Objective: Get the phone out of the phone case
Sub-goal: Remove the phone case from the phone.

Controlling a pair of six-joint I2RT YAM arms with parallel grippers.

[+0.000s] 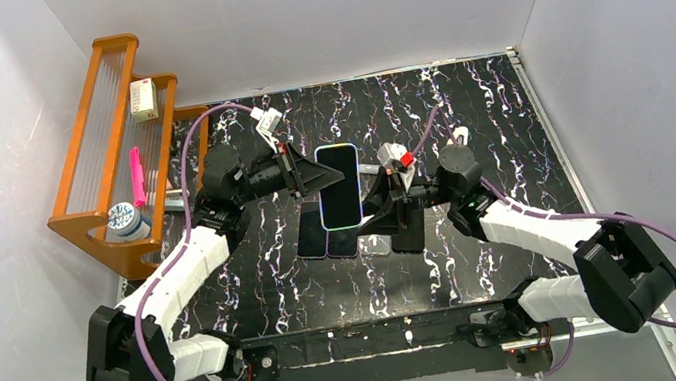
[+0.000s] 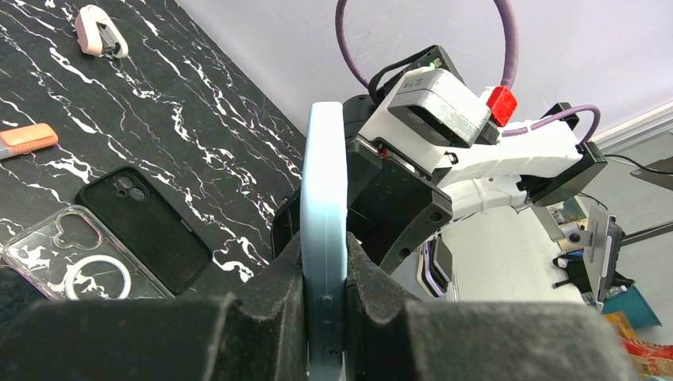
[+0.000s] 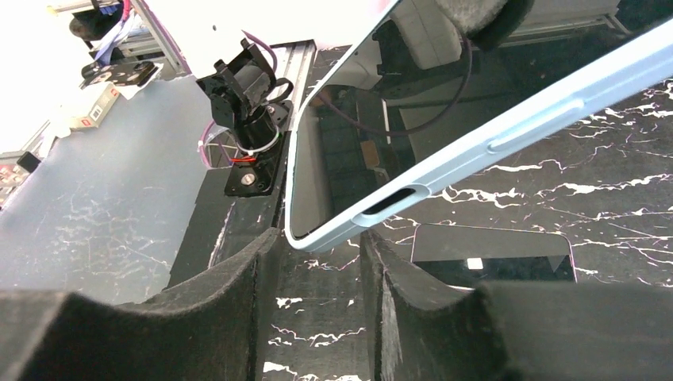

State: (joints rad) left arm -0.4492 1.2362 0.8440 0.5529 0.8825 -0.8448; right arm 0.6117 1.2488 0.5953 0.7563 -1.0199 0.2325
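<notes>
The phone in its light-blue case (image 1: 338, 185) is held in the air over the middle of the table, screen up. My left gripper (image 1: 315, 177) is shut on its left long edge; in the left wrist view the case edge (image 2: 324, 230) with its side buttons sits clamped between my fingers (image 2: 270, 294). My right gripper (image 1: 380, 206) is open at the phone's near right corner. In the right wrist view that case corner (image 3: 333, 232) lies just at the tips of my spread fingers (image 3: 262, 262), and I cannot tell whether it touches them.
Two dark phones (image 1: 326, 240) lie on the black marbled table (image 1: 464, 111) under the held phone. A black case (image 2: 151, 238) and a clear case (image 2: 63, 266) lie to the right. An orange rack (image 1: 106, 154) with small items stands at the far left.
</notes>
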